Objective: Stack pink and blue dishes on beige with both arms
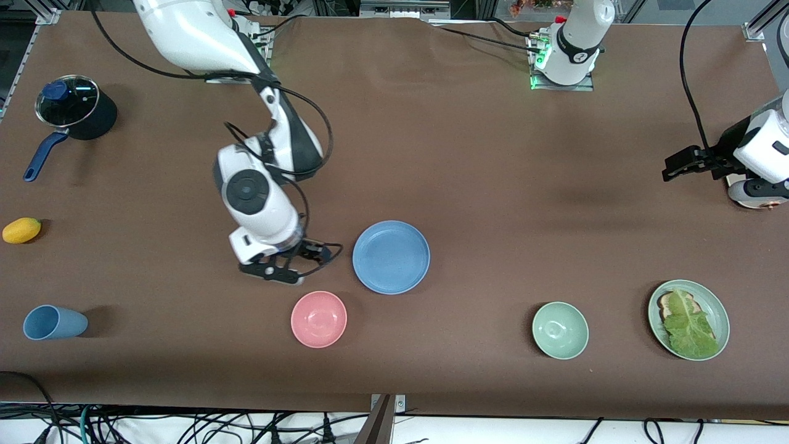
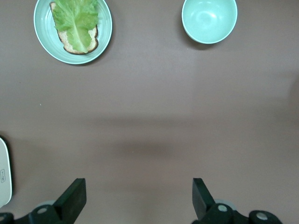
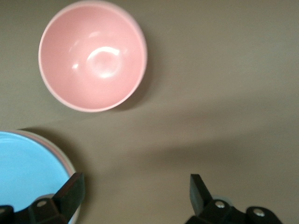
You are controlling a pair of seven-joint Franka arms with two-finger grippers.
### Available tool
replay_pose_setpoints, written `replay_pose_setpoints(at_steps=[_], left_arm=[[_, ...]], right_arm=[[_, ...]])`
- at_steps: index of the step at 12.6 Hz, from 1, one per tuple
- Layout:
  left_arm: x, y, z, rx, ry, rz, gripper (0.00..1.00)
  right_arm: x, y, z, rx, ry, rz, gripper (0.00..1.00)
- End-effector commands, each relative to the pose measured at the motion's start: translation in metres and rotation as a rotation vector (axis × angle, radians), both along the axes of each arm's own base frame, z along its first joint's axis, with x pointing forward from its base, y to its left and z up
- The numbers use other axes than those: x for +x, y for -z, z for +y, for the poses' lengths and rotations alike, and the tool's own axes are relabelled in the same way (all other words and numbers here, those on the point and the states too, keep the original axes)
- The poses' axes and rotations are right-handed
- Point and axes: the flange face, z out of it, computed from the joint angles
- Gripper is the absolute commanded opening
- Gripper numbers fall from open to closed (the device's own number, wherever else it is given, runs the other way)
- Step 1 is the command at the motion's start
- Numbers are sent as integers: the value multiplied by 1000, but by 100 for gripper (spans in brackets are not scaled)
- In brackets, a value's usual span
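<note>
The light blue plate [image 1: 391, 257] lies near the table's middle, and its edge also shows in the right wrist view [image 3: 25, 172]. There, a thin pink rim [image 3: 62, 157] and a pale beige rim [image 3: 70, 162] peek out from under it; the front view shows only the blue top. My right gripper [image 1: 274, 271] [image 3: 135, 191] hangs open and holds nothing, low over bare cloth beside the blue plate, toward the right arm's end. My left gripper [image 1: 675, 166] [image 2: 139, 196] waits open, holding nothing, over bare cloth at the left arm's end.
A deep pink bowl [image 1: 318, 319] [image 3: 92, 55] sits nearer the front camera than the right gripper. A green bowl [image 1: 560, 330] [image 2: 209, 19] and a green plate with lettuce [image 1: 688, 319] [image 2: 73, 30] lie toward the left arm's end. Blue cup [image 1: 54, 322], lemon [image 1: 21, 230] and lidded pot [image 1: 77, 114] are at the right arm's end.
</note>
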Motion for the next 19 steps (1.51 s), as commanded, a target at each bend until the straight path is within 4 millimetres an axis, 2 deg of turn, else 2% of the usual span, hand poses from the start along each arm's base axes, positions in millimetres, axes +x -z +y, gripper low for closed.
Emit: replay_pose_setpoints(at_steps=[1, 3, 5, 7, 9, 11, 12, 14, 17, 19], left_arm=[[2, -9, 0, -18, 11, -15, 100], [2, -14, -1, -19, 9, -23, 100], [1, -13, 0, -18, 10, -18, 100], [1, -13, 0, -18, 11, -18, 100], [1, -14, 0, -18, 10, -21, 100], [1, -14, 0, -18, 7, -20, 100], [1, -14, 0, -18, 10, -20, 100], [1, -14, 0, -18, 11, -20, 100], [1, -14, -1, -18, 13, -18, 100], [1, -13, -1, -18, 13, -17, 100]], right_arm=[[-17, -78, -49, -18, -65, 32, 100], [-38, -126, -90, -14, -92, 49, 100], [-55, -165, -126, -16, -142, 107, 100], [-66, -192, -152, -10, -159, 122, 100], [-71, -207, -178, -6, -167, 142, 100], [-73, -213, -192, 12, -164, 152, 100], [-74, -213, -210, 22, -133, 181, 100], [-75, -225, -223, 49, -157, 192, 100], [-78, -230, -235, 53, -154, 219, 100], [-79, -230, -224, 50, -171, 218, 100]])
